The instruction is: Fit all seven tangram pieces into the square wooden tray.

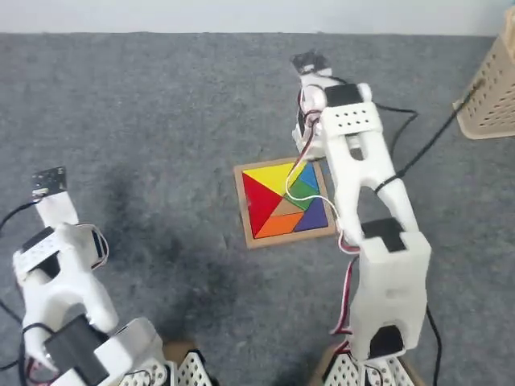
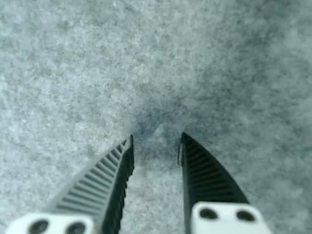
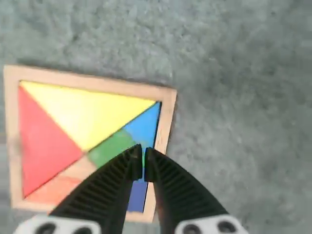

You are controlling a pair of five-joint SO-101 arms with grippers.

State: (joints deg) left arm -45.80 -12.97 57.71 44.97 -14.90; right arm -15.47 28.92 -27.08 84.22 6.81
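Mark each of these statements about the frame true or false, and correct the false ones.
1. The left gripper is open above bare carpet. True.
2. The right gripper is above the red piece. False: it is above the green piece and the blue piece, near the tray rim.
3. The yellow piece lies loose on the carpet beside the tray. False: it sits inside the tray, edge to edge with the red piece.
4. The right gripper is shut. True.
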